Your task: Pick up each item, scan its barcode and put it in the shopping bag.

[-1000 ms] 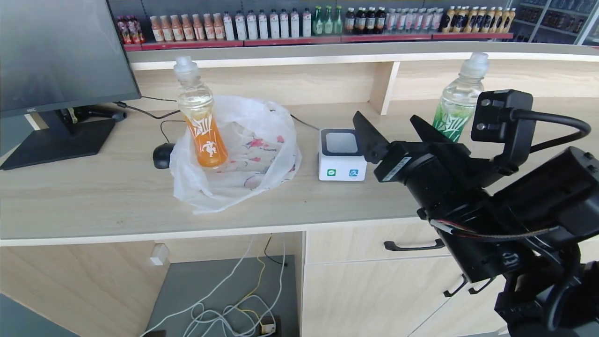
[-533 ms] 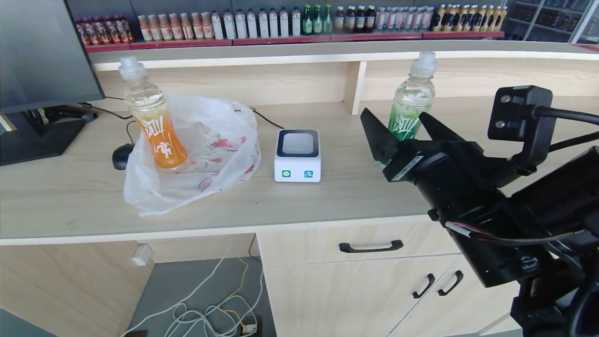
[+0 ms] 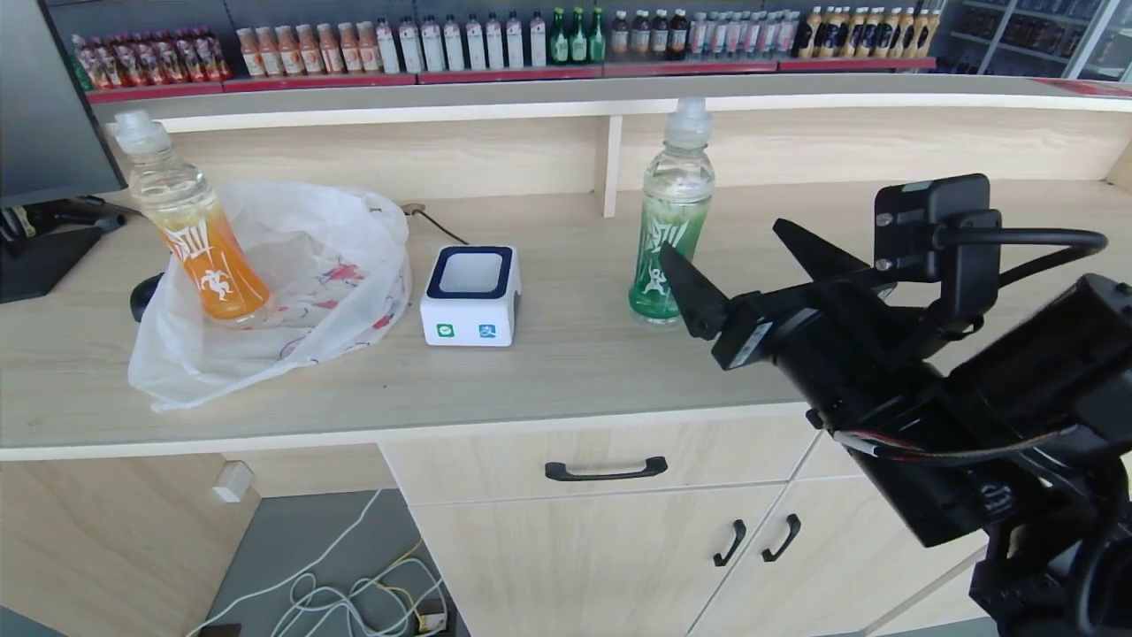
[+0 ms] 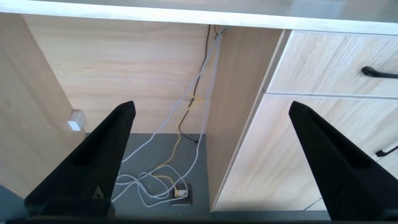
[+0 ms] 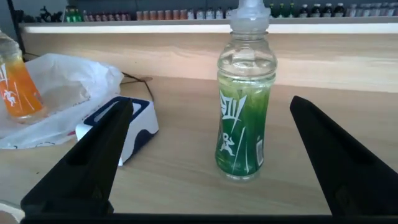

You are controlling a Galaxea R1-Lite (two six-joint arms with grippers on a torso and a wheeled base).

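Note:
A green drink bottle (image 3: 668, 230) stands upright on the wooden counter (image 3: 566, 372), right of the white barcode scanner (image 3: 469, 296). My right gripper (image 3: 721, 239) hovers open just in front of it; in the right wrist view the green bottle (image 5: 244, 118) stands a short way ahead between the spread fingers, untouched. At the left, an orange drink bottle (image 3: 195, 248) stands upright in the open white shopping bag (image 3: 292, 283). My left gripper (image 4: 211, 106) is open and holds nothing, below the counter's edge.
A monitor (image 3: 35, 97) and a mouse (image 3: 141, 296) sit at the counter's far left. A raised back ledge with an upright divider (image 3: 610, 164) runs behind the bottles. Drawers (image 3: 606, 469) lie under the counter, and loose cables (image 4: 168, 180) on the floor.
The head camera has swung right, so everything on the counter slid left in view. Against the green bottle, my open right gripper now sits farther right.

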